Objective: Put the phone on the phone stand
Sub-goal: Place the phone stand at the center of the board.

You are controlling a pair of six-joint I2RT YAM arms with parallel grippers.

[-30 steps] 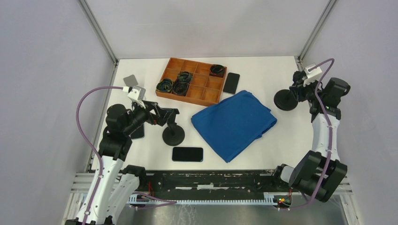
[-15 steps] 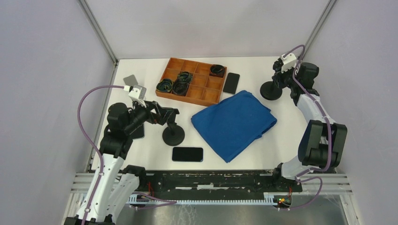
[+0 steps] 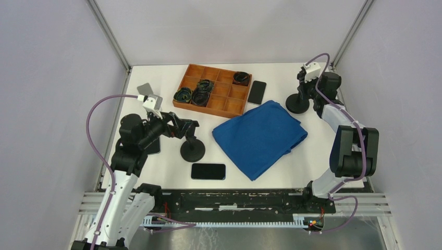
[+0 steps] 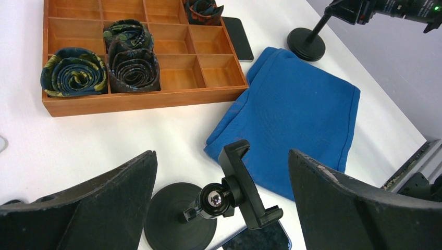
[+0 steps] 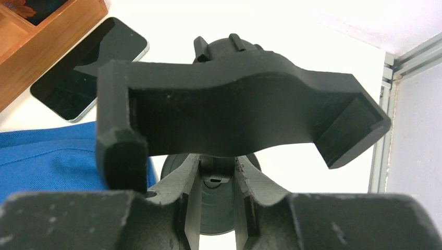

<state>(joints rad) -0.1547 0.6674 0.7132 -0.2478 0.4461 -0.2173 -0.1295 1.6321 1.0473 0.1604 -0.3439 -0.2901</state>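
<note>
table [image 3: 318, 151]: white, with everything spread out over it in the top view.
blue cloth [image 3: 259, 136]: folded and laid right of centre. its upper edge is just beside the tray's lower right corner.
wooden tray [image 3: 232, 103]: set in the upper middle and split into small compartments. most are bare.
left gripper [image 4: 221, 156]: found left of centre in the top view. the fingers are spread wide, with the left stand framed between them in the wrist view and nothing gripped. whether either finger touches the stand can't be told.
right gripper [image 5: 216, 164]: found at the upper right. the fingers are clenched around the neck of the right stand, just under its cradle.
left stand [image 3: 193, 150]: stood on its round base left of centre. its clamp cradle is tilted and has nothing in it.
right stand [image 3: 297, 103]: its base is seen at the upper right, just past the cloth's far corner. whether it rests on the table can't be told. its cradle fills the right wrist view and has nothing in it.
near phone [image 3: 208, 171]: laid flat, screen dark, low in the middle, just below the left stand's base and apart from both grippers.
far phone [image 3: 256, 92]: laid flat beside the tray's right wall, between the tray and the right stand.
rolled ties [image 4: 74, 71]: tucked into a few compartments, mostly on the tray's left side.
</note>
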